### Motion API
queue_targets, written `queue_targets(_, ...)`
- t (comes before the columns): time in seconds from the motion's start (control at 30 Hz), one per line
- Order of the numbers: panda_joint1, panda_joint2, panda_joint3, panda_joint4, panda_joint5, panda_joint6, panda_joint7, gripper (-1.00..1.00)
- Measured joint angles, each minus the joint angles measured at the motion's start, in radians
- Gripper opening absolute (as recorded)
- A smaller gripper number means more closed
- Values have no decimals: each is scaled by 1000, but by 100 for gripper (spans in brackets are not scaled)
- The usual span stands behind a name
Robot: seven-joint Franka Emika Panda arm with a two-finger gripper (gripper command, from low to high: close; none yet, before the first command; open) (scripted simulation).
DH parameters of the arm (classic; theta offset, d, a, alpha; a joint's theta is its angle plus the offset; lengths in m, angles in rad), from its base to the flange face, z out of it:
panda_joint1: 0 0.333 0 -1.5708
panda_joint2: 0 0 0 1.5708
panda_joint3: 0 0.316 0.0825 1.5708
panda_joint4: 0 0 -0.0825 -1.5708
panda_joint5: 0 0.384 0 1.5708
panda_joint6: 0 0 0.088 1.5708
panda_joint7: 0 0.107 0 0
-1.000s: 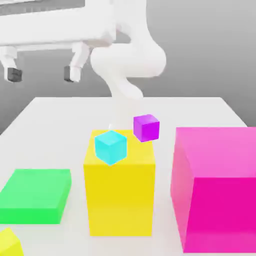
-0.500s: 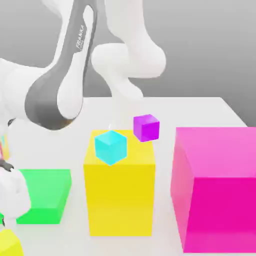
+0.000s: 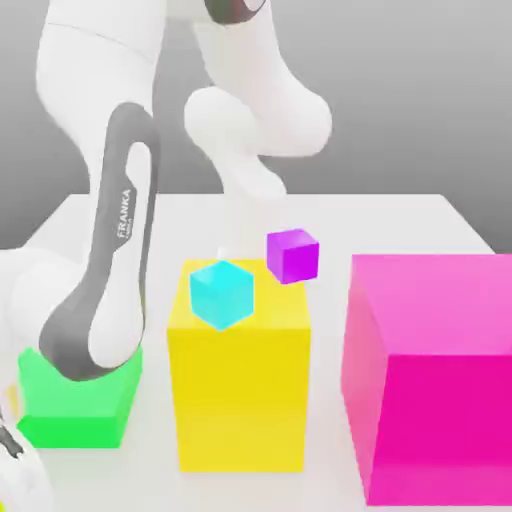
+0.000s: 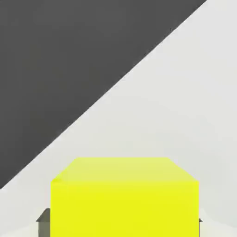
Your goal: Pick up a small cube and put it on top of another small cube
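1. The arm has the longest sweep to make. It reaches low at the exterior view's left, so a low carry towards the middle could drag an elbow or the hand through what stands on the worktop.
2. The huge magenta block stands near the goal; overshooting towards the exterior view's right could end in a bump.
3. The tall yellow block is the costliest thing to nudge. The purple cube seems to rest at its far corner, partly overhanging, though its support is hard to be sure of. A knock could tip the target off.
4. The green slab lies just beside the arm, and could be scraped if the lift is too shallow.
5. The cyan cube appears near the purple one, over the block's top; a sideways approach may clip it.
6. The small yellow cube is in the tool, which is closed on its two sides, close to the worktop's edge. Whether it is off the surface, I cannot tell. An uneven squeeze could let it turn or slip in the lift.
7. Smallest margin: releasing off-centre or too high could roll it off the purple top.
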Motion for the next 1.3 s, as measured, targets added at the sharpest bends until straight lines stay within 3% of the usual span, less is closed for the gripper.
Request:
queue_targets(0.17,74,-141,16,-21,-50,-100,37,-100)
queue_targets(0.6,253,-616,109,-203,-145,-372,231,-100)
queue_targets(1.13,334,-1192,285,-469,-132,-699,422,-100)
queue_targets(1.27,338,-1200,294,-585,-109,-597,431,-100)
queue_targets(1.3,338,-1191,297,-615,-106,-557,430,100)
